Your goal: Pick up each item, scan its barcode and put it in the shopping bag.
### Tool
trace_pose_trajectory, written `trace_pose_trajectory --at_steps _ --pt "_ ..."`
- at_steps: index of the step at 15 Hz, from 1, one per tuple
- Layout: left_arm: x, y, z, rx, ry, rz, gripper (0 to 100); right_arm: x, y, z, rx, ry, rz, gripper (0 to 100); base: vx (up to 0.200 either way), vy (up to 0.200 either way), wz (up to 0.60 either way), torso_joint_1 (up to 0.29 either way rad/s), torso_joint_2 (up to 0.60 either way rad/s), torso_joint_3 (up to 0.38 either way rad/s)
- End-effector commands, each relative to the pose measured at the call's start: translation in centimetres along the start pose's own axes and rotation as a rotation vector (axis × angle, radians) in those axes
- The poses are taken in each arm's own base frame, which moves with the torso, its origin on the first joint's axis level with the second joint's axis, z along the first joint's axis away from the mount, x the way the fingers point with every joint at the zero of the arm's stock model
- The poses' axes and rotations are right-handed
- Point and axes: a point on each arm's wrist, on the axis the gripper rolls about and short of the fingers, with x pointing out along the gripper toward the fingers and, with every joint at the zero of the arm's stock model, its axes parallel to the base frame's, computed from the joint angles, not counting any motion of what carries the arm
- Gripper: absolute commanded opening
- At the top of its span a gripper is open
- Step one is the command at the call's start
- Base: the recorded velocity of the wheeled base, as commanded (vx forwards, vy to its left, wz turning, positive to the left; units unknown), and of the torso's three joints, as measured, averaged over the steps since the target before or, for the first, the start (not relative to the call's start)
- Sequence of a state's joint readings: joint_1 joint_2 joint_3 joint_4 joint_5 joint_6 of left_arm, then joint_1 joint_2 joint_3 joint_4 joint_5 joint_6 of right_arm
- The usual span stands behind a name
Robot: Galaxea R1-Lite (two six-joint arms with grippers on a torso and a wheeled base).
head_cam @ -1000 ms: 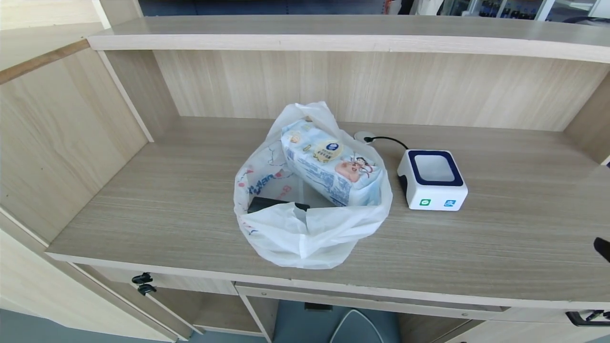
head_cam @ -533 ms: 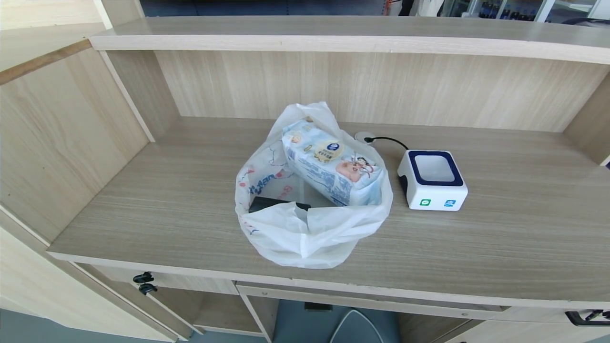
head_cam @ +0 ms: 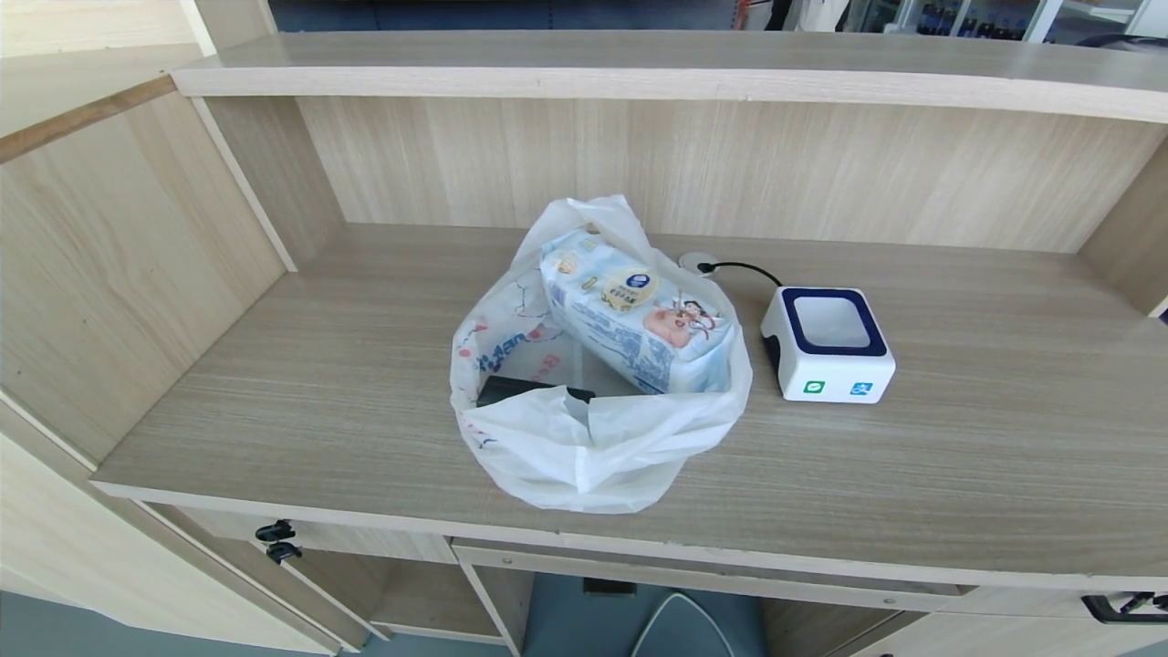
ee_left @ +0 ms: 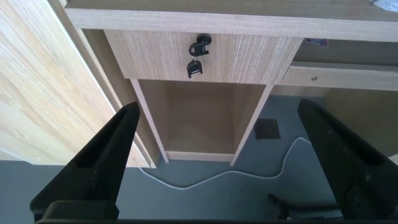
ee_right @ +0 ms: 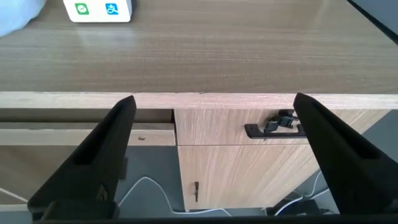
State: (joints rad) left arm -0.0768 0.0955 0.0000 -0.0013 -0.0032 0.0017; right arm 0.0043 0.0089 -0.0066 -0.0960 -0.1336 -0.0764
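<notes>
Two items already bagged, both arms low at the counter front.

Shopping bag [head_cam: 584, 456] sits mid-counter [head_cam: 958, 456], mouth open; the wipes pack [head_cam: 634, 315] leans inside, long axis running far-left to near-right, with a dark flat item [head_cam: 529, 391] at the bag's bottom. The scanner [head_cam: 826, 342] is just beside the bag on the robot's right, not touching. Left gripper [ee_left: 217, 109] is spread wide and holds nothing, facing the keyed drawer [ee_left: 199, 56] below the counter edge. Right gripper [ee_right: 214, 102] is also wide apart and bare, by the counter lip. The bag lies up and forward of both (left arm probably nearer the bag, right nearer the scanner). Bagging looks done, my guess.
</notes>
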Motion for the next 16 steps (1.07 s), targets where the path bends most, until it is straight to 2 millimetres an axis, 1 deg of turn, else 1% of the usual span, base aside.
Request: trace_pose_trajectory --at_steps 1,16 --pt "0.00 0.00 0.00 0.000 -0.001 0.000 100 -0.04 0.01 -0.19 0.000 -0.003 -0.001 100 0.000 0.000 0.00 0.000 0.00 0.000" --pt "0.00 0.00 0.00 0.000 -0.001 0.000 100 -0.04 0.01 -0.19 0.002 -0.003 -0.001 100 0.000 0.000 0.00 0.000 0.00 0.000"
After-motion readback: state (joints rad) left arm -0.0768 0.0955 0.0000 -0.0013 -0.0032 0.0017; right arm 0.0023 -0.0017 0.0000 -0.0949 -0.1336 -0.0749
